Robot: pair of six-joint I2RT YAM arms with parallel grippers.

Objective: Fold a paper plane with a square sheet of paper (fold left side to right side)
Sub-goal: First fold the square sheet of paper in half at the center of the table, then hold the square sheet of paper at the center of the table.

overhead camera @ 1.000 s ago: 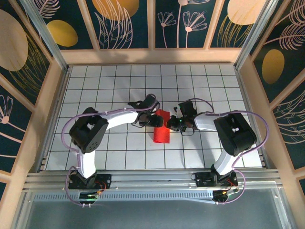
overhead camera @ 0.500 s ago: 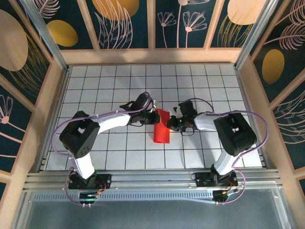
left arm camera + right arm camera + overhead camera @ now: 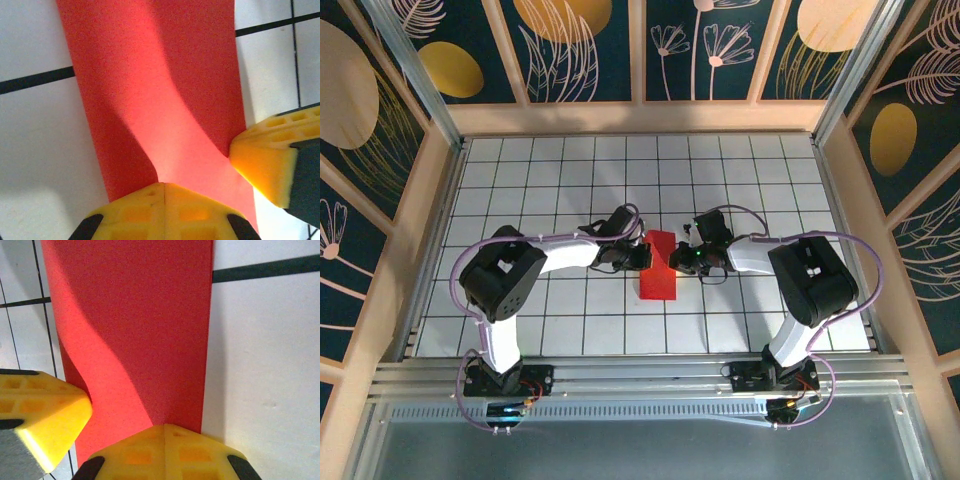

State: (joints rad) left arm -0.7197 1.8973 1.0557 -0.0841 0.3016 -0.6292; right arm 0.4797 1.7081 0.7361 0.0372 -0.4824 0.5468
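Observation:
The square sheet of paper (image 3: 658, 268) is bright red and lies as a narrow doubled strip on the white grid table, between my two grippers. My left gripper (image 3: 642, 256) is at its left edge, jaws shut on the paper. In the left wrist view the paper (image 3: 165, 100) lies flat under that gripper's closed tips (image 3: 165, 186). My right gripper (image 3: 677, 260) is shut, its tips (image 3: 164, 427) resting on the right edge of the flat paper (image 3: 150, 315). Each wrist view also shows a yellow finger of the other gripper (image 3: 265, 160) (image 3: 45, 410).
The white tiled table (image 3: 570, 180) has black grid lines. Wooden walls (image 3: 430, 230) fence it on the left, back and right. An aluminium rail (image 3: 640, 375) with both arm bases runs along the near edge.
My left gripper has closed from wide open at the paper's left edge. The paper, curled higher before, now lies flatter. The right gripper has not moved.

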